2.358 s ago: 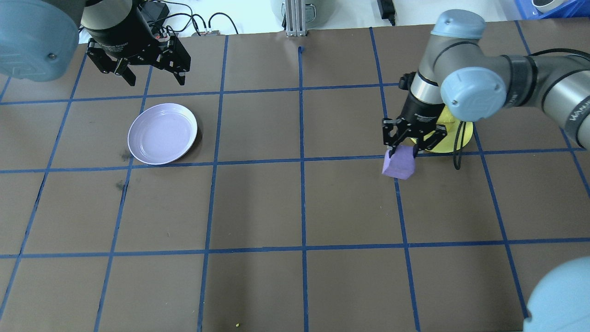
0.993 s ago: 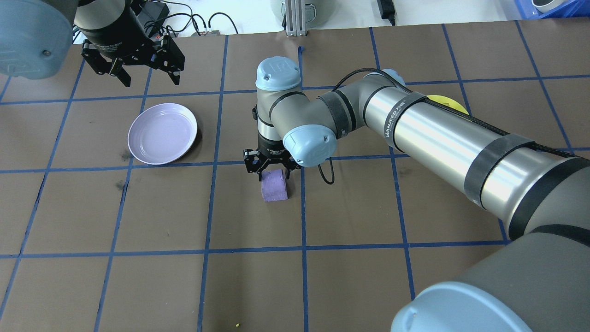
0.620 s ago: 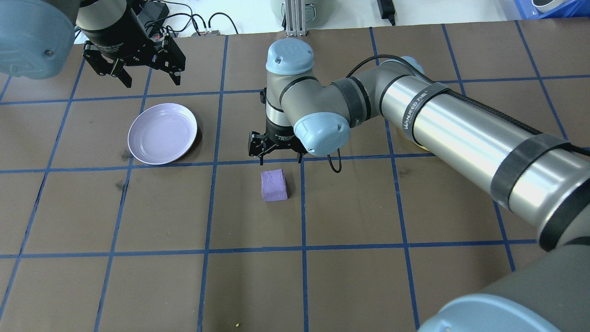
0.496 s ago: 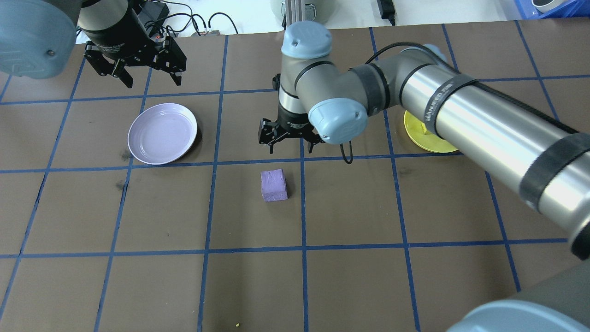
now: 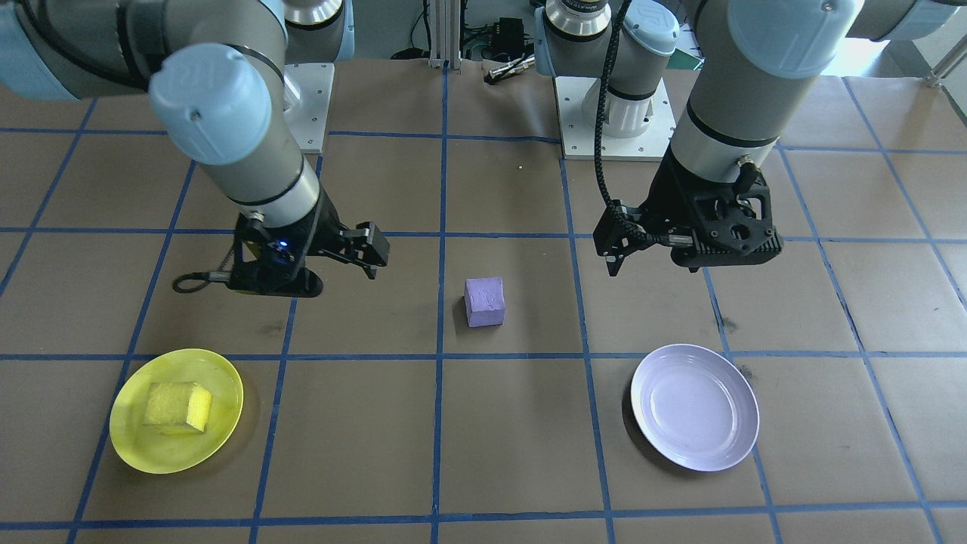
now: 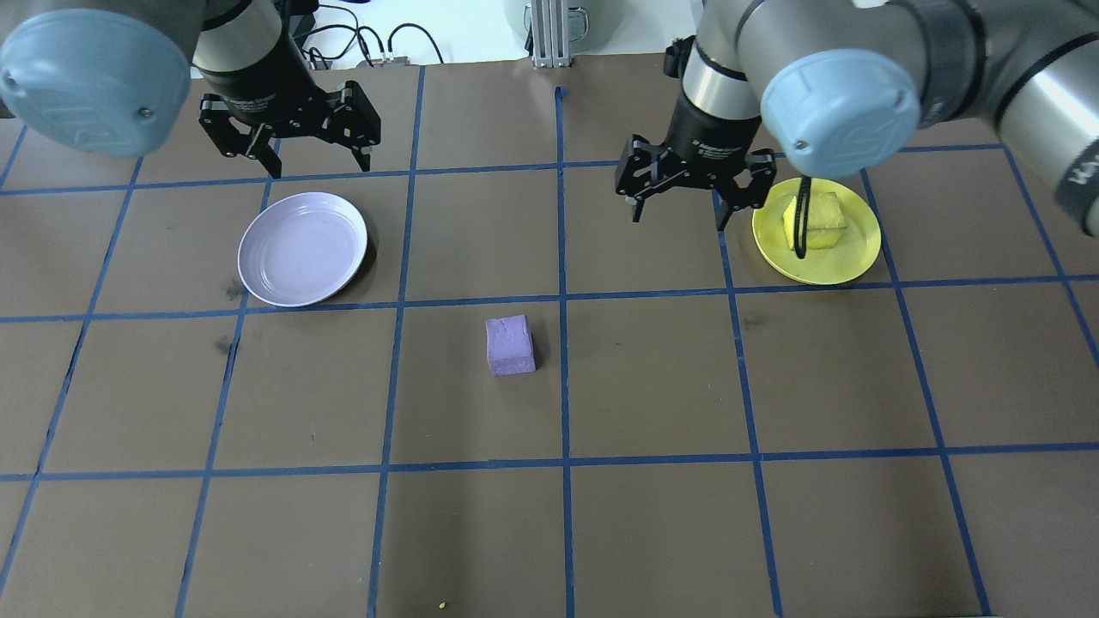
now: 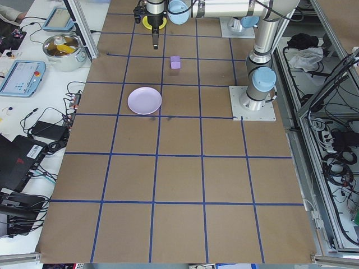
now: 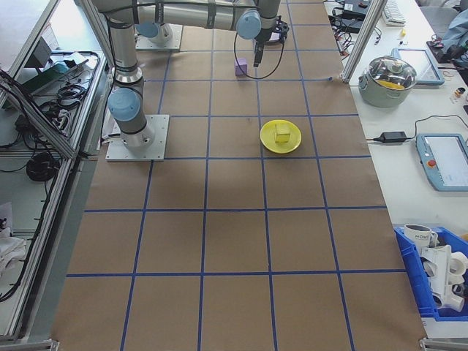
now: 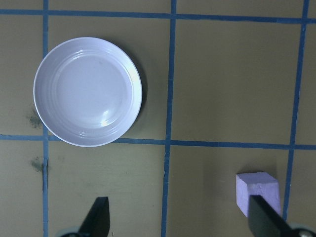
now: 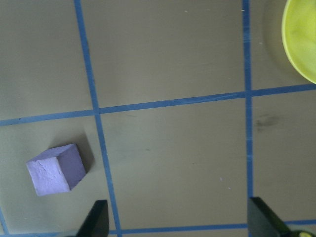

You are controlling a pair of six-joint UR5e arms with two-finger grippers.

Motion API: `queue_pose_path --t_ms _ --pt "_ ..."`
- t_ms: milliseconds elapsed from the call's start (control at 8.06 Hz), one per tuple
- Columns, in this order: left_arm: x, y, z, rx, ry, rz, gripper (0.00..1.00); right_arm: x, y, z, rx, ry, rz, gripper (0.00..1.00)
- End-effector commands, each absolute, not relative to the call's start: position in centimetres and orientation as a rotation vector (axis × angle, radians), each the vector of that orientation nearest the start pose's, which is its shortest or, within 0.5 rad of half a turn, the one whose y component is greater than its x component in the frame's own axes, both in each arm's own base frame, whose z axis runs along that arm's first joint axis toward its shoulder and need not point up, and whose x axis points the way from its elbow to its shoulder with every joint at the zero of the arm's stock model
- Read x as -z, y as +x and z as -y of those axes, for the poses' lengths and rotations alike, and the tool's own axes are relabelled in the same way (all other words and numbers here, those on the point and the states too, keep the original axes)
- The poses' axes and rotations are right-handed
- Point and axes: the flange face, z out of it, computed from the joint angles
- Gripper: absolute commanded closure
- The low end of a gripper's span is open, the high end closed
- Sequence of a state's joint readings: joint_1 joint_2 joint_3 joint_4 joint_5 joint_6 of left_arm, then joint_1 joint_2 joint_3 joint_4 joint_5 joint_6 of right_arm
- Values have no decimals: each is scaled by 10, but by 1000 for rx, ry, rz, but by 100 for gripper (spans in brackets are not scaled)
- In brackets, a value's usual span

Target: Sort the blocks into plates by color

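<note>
The purple block (image 6: 510, 343) (image 5: 484, 301) lies alone on the brown table, near its middle, with nothing touching it. The yellow block (image 6: 813, 221) sits in the yellow plate (image 6: 846, 266) at the right. The lavender plate (image 6: 302, 249) at the left holds nothing. My right gripper (image 6: 680, 219) hangs open and holds nothing, just left of the yellow plate and beyond the purple block. My left gripper (image 6: 318, 167) is open too, high above the table between the lavender plate and the purple block. The left wrist view shows the lavender plate (image 9: 88, 91) and the purple block (image 9: 256, 192).
Blue tape lines divide the table into squares. Cables (image 6: 343, 34) and an aluminium post (image 6: 549, 34) stand at the far edge. A pot (image 7: 64, 49) and tablets sit on a side bench. A blue bin (image 8: 439, 270) is off the table's right end.
My right gripper carried the purple block from beside the yellow plate to the table's middle, let go of it, then rose and drew back right. The left gripper shifted slightly right.
</note>
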State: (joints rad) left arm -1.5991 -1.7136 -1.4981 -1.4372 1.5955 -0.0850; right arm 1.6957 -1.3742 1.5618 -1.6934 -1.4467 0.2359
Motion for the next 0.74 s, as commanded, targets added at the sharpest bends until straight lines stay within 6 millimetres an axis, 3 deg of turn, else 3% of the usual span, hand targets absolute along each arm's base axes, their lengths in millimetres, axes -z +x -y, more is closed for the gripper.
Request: queue_pose_path --t_ms 0,372,620 --pt "-421 -220 553 20 -63 -3141 0 -457 159 505 -130 277 -3105 0" --pt "-367 -274 552 -127 -91 -3138 0 -489 156 482 -44 270 -3132 0" --pt "-331 -297 546 -259 -116 -3169 0 -493 157 477 -33 269 -3120 0"
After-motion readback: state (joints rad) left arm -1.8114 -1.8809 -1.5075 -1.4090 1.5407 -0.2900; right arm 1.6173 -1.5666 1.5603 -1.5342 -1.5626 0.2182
